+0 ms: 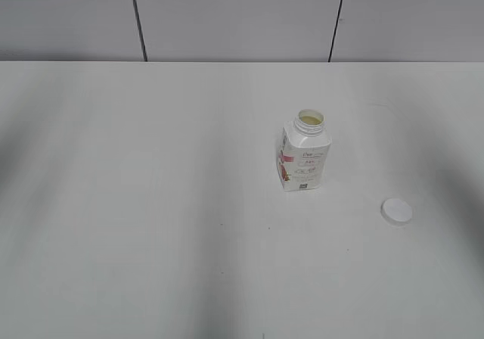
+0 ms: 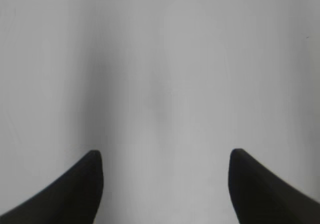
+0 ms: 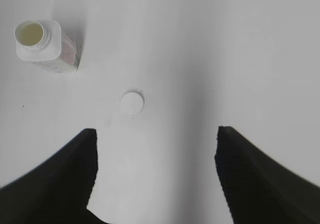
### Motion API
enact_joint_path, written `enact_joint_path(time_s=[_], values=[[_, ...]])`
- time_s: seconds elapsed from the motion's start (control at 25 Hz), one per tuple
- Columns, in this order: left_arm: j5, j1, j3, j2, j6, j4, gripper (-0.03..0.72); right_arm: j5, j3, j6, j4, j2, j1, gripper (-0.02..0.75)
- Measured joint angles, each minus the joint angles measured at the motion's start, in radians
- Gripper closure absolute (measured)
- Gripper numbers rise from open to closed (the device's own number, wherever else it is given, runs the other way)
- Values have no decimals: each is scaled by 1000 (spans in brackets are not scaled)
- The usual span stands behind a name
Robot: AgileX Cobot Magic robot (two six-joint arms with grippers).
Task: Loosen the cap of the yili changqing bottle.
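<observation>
The yili changqing bottle [image 1: 302, 158] stands upright on the white table, its neck open and uncapped; it also shows at the upper left of the right wrist view [image 3: 44, 46]. The white cap [image 1: 396, 211] lies flat on the table to the right of the bottle, apart from it, and shows in the right wrist view [image 3: 132, 103]. My right gripper [image 3: 156, 134] is open and empty, above the table, nearer the camera than the cap. My left gripper [image 2: 166, 156] is open and empty over bare table. Neither arm shows in the exterior view.
The white table [image 1: 151, 203] fills the views. A grey panelled wall [image 1: 242, 13] stands behind its far edge.
</observation>
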Motion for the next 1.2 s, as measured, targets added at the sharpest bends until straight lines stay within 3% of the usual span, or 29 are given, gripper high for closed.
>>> enact_joint_path(time_s=[0.16, 0.8, 1.2], values=[[-1, 0, 43, -95, 0, -6, 204, 1, 92, 0, 8, -81, 0, 160], [-33, 0, 568, -566, 0, -6, 213, 3, 360, 0, 33, -320, 0, 156], [-92, 0, 714, -779, 0, -2, 217, -23, 517, 6, 88, -488, 0, 156]])
